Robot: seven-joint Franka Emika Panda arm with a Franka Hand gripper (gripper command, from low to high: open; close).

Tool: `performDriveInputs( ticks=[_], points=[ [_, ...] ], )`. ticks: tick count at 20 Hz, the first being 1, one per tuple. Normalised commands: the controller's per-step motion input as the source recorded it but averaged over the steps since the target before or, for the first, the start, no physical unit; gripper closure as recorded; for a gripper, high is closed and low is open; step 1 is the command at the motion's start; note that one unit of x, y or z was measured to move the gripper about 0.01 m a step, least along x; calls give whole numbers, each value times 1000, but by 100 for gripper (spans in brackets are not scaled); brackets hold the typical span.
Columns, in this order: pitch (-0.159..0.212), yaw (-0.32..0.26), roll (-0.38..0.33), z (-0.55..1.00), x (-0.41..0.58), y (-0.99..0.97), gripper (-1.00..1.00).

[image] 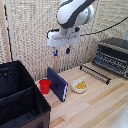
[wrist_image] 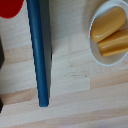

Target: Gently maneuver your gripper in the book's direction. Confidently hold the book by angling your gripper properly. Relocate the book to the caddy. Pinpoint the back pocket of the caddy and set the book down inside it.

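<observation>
The dark navy book point(image: 57, 83) stands upright on edge on the wooden table, next to a small red cup point(image: 45, 86). My gripper point(image: 62, 51) hangs well above the book, with its two dark fingers apart and nothing between them. The black caddy point(image: 15, 82) with its cross divider stands at the exterior view's left, close to the cup. In the wrist view I look straight down on the book's narrow blue top edge point(wrist_image: 39, 50); my fingers do not show there.
A white bowl point(image: 79, 86) of yellow pieces sits right beside the book and also shows in the wrist view point(wrist_image: 100, 50). A black-and-silver toaster oven point(image: 113, 54) with its rack point(image: 95, 73) pulled out stands at the exterior view's right. A woven screen backs the table.
</observation>
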Motion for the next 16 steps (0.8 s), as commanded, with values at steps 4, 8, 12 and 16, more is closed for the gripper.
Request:
performDriveInputs(
  ticks=[4,8,12,16],
  points=[
    [51,68,-69,-367,-46,255,-100],
    [55,91,-60,-374,20,224,-100],
    [44,90,-33,-336,96,120,-100],
    [21,87,0,-290,266,0,-100]
  ],
)
